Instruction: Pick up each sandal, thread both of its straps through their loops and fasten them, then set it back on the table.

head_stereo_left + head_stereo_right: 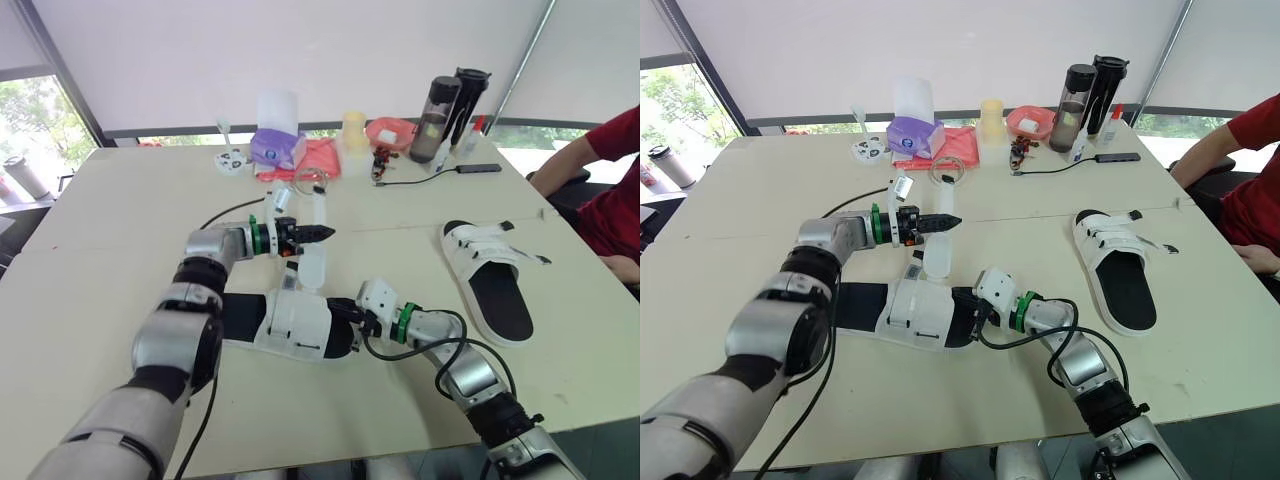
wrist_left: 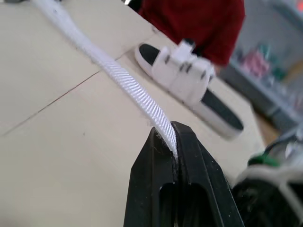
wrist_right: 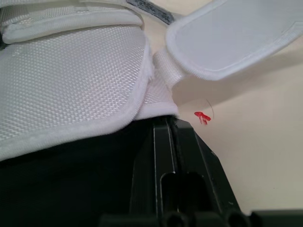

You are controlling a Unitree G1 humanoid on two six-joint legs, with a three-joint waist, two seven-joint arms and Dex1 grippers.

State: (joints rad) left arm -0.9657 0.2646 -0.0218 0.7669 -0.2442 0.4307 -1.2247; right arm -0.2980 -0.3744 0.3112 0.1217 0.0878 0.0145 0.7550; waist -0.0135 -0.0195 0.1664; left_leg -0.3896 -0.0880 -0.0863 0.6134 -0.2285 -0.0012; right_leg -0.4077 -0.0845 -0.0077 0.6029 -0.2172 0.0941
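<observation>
A white sandal with a black sole (image 1: 290,322) lies on the table (image 1: 120,200) close in front of me. One of its white straps (image 1: 316,212) stands loose, and my left gripper (image 1: 327,234) is shut on it above the sandal; the left wrist view shows the woven strap (image 2: 118,78) pinched between the black fingers (image 2: 156,170). My right gripper (image 1: 346,316) is shut on the sandal's right edge, where the white mesh upper (image 3: 71,71) meets the sole. A second sandal (image 1: 490,272) lies flat to the right with its straps across it.
At the back of the table stand two dark bottles (image 1: 447,112), a purple tissue box (image 1: 277,147), a pink cloth (image 1: 318,158), a pale cup (image 1: 354,126) and a red bowl (image 1: 392,131). A black cable (image 1: 425,178) runs there. A person in a red shirt (image 1: 612,190) sits at the right edge.
</observation>
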